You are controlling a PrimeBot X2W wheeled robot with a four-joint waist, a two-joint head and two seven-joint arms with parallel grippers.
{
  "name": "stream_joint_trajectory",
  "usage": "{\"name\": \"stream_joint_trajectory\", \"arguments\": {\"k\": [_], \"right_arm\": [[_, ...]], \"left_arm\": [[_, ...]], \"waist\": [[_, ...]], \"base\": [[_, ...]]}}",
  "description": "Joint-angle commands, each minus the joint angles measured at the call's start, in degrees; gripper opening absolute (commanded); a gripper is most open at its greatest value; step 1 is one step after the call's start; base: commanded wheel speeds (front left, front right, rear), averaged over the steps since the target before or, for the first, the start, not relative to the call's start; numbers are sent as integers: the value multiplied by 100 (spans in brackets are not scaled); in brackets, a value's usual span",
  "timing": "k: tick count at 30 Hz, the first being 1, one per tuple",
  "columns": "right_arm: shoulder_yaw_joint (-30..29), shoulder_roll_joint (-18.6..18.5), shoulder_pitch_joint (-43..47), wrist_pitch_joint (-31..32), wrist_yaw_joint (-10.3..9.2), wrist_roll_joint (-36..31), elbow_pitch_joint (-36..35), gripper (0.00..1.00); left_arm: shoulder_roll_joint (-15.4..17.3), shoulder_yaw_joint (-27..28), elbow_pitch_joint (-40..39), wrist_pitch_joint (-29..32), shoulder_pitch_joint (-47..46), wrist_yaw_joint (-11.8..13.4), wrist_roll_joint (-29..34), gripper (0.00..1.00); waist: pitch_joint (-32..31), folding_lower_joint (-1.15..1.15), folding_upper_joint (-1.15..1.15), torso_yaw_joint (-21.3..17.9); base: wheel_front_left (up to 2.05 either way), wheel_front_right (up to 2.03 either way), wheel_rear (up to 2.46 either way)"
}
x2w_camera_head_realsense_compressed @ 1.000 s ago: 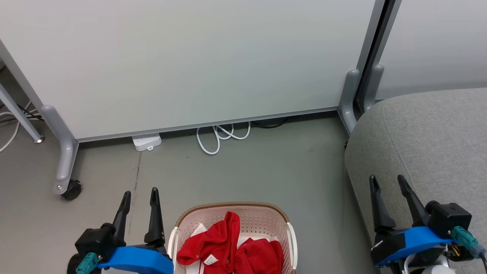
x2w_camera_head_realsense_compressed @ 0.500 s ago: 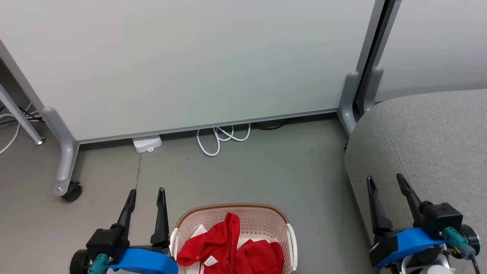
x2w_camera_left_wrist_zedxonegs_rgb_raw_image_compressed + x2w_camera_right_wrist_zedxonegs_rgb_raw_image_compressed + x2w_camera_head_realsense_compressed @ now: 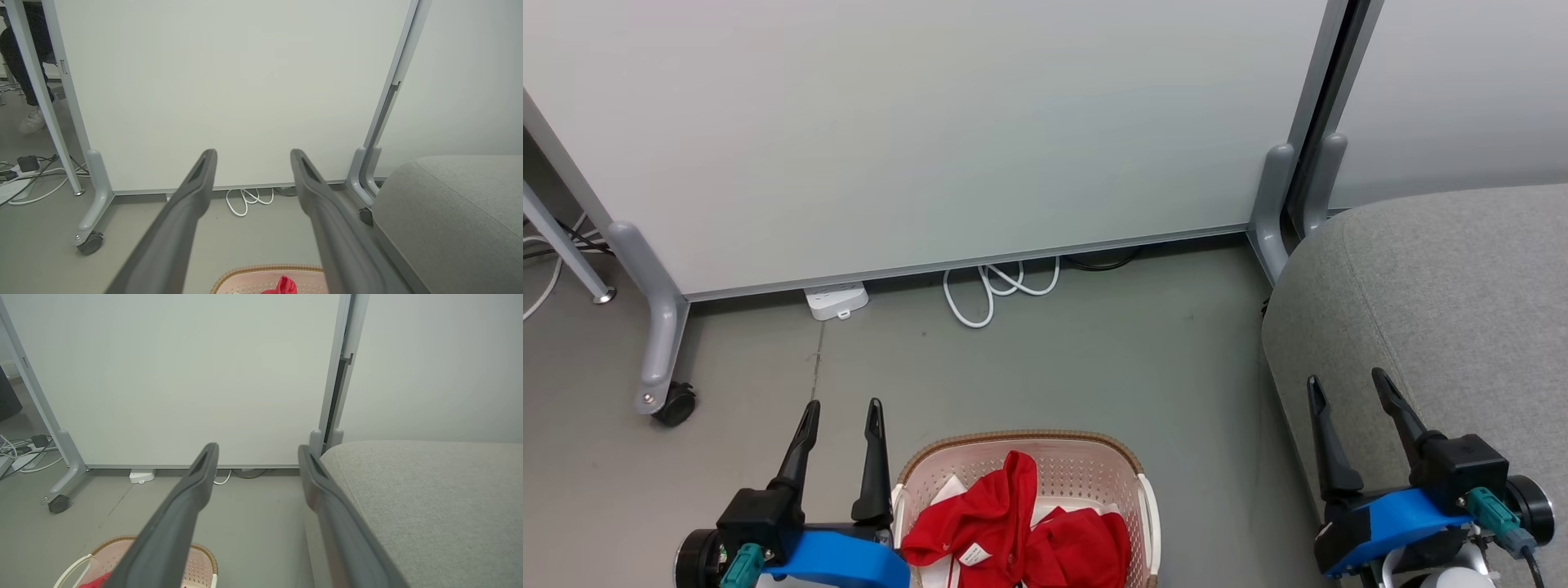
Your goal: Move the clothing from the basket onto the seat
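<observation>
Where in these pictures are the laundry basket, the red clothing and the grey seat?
laundry basket (image 3: 1078,478): head view, far perforated wall.
red clothing (image 3: 980,523): head view, left garment's raised fold.
grey seat (image 3: 1445,286): head view, cushion top.

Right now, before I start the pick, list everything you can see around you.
clothing: apparently two, red, heaped in basket
basket: one, cream, brown rim, on floor
seat: one, grey, right
partition panels: two, white, behind
power strip: one, white, under panel
cable: one coil, white, beside power strip
casters: two, black, left and right panel feet
shoe: one, white, person's, far left
left gripper: one, dark, open, beside basket
right gripper: one, dark, open, by seat edge
</observation>
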Motion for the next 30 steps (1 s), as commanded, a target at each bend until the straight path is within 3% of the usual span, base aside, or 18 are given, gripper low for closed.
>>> {"name": "stream_joint_trajectory", "arguments": {"k": [1, 14, 30], "right_arm": [[0, -22, -21, -18, -2, 7, 3, 100], [115, -21, -212, -56, -2, 71, -118, 100], [818, -17, -1632, -279, -2, 215, -315, 100]], "left_arm": [[33, 1, 2, -20, -51, 14, -25, 100], [31, -34, 341, -20, -101, -29, -10, 100], [80, -329, 2463, 47, -1440, -458, 70, 100]], "waist": [[-1, 0, 0, -1], [290, 0, 0, -166], [2268, 0, 0, -1069]], "base": [[0, 0, 0], [0, 0, 0], [0, 0, 0]]}}
